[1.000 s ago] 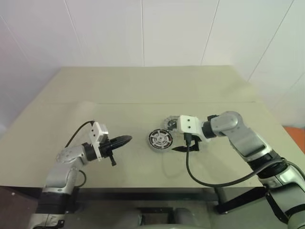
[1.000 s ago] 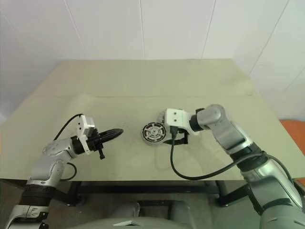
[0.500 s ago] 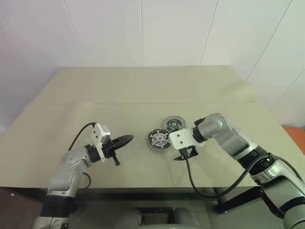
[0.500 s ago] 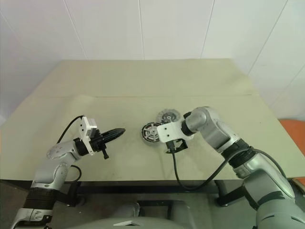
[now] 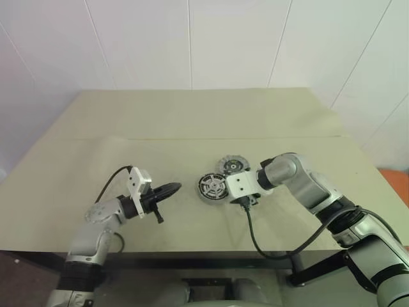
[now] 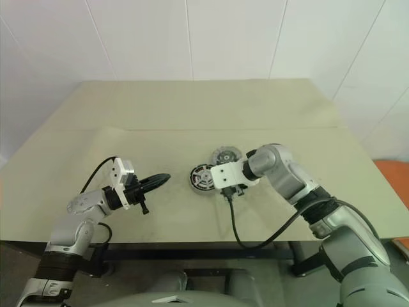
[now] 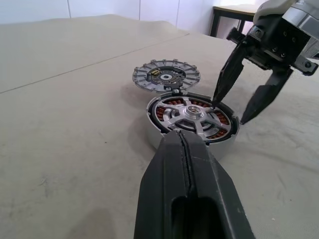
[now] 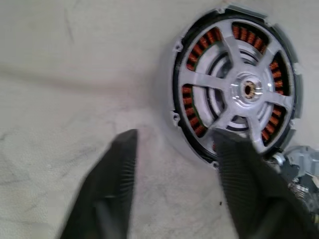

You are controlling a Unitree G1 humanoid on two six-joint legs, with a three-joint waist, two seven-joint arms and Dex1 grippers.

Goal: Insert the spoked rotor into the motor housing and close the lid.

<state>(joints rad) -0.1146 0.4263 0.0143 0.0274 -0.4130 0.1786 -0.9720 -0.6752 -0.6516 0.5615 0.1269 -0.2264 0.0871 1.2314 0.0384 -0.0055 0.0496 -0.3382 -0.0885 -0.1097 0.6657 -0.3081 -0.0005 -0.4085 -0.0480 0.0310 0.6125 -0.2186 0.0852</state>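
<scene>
The right gripper (image 7: 238, 108) is held spread astride the rim of the spoked rotor (image 7: 192, 115), apparently to grasp it. The left gripper (image 5: 167, 189), pressed together, is parked clear beside it. The lid (image 7: 166, 75) is left just behind for closing.

We see a beige table (image 5: 192, 115) before a white panelled wall (image 5: 192, 38), and a second table (image 7: 239, 10) beyond.

The rotor (image 5: 215, 187) was hemmed at 3 o'clock by the right claw (image 7: 242, 106) and at 1 o'clock by the lid (image 5: 232, 165); the desk (image 5: 128, 141) lay bare from 9 to 12.
</scene>
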